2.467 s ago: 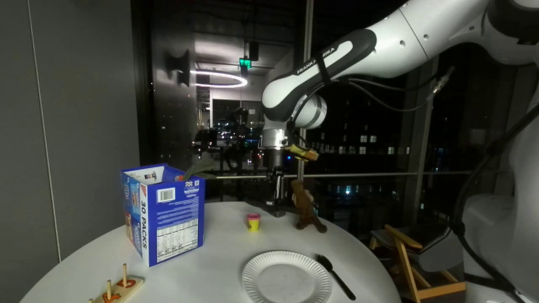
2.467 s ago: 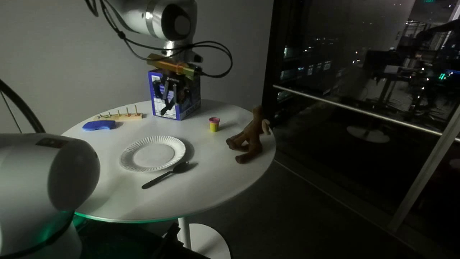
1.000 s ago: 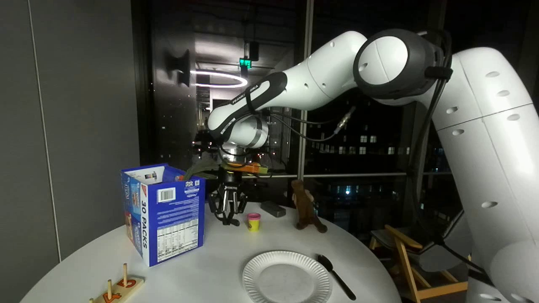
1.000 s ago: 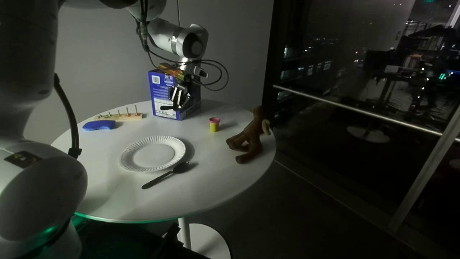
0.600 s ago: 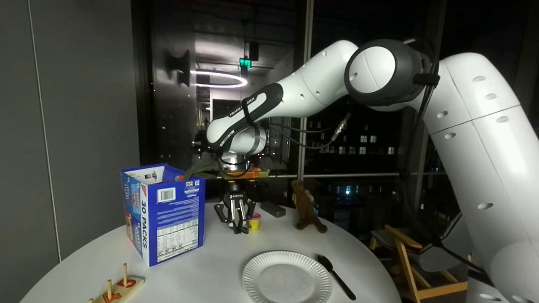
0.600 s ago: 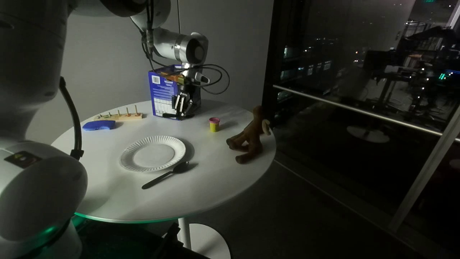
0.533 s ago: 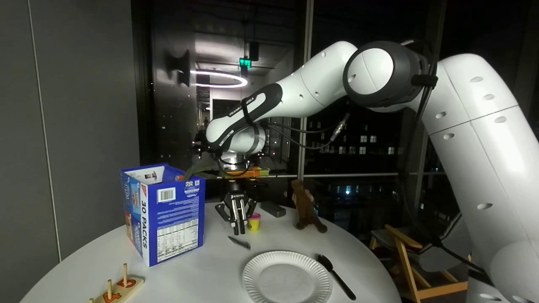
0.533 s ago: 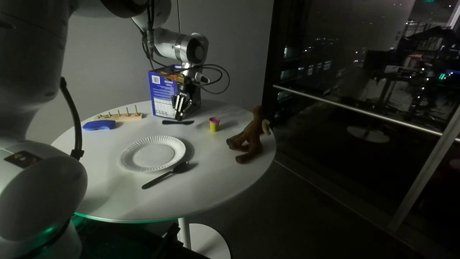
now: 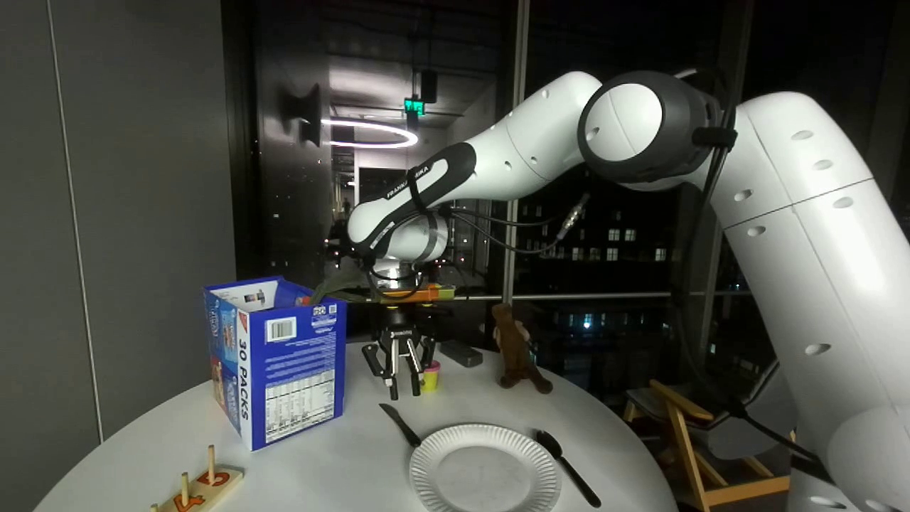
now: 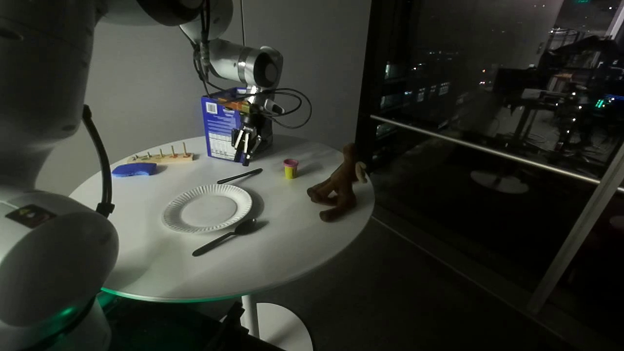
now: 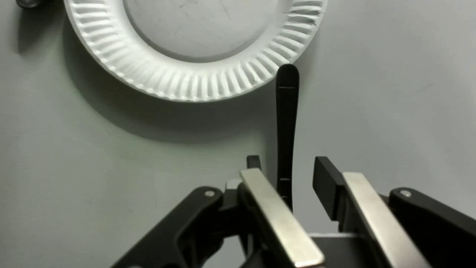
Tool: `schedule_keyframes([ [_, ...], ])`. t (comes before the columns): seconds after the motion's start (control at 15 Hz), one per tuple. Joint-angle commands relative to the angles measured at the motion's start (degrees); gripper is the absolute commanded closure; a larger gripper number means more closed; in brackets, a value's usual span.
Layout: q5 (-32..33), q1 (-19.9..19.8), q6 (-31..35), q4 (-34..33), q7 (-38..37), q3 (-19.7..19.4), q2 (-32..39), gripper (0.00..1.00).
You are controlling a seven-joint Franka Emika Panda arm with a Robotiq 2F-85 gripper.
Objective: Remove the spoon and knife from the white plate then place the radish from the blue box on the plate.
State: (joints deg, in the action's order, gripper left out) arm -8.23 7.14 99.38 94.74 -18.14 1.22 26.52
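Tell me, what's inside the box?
In an exterior view, a greenish leaf pokes out of the box, with an orange-red bit beside it, too small to identify. The box itself hides its bottom and whatever lies there.

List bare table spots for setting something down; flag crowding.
Bare: between the spoon and brown plush toy; between the white plate and wooden peg board. Crowded: between plate and blue box, where the knife lies partly under the open jaws.
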Motion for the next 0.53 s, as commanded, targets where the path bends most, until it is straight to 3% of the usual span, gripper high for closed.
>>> schedule_keyframes([
  [0.0,0.1,-0.2,-0.2,-0.1,-0.1,0.2,0.0,0.57],
  [0.2,0.1,-0.2,-0.1,-0.1,-0.1,0.2,0.0,0.57],
  [0.27,0.1,-0.2,-0.1,-0.1,-0.1,0.2,0.0,0.32],
  [0.33,1.4,0.3,2.3,1.7,0.4,0.1,-2.0,0.31],
  [0.47,3.9,1.2,5.1,4.4,-0.4,-0.2,-5.5,0.18],
])
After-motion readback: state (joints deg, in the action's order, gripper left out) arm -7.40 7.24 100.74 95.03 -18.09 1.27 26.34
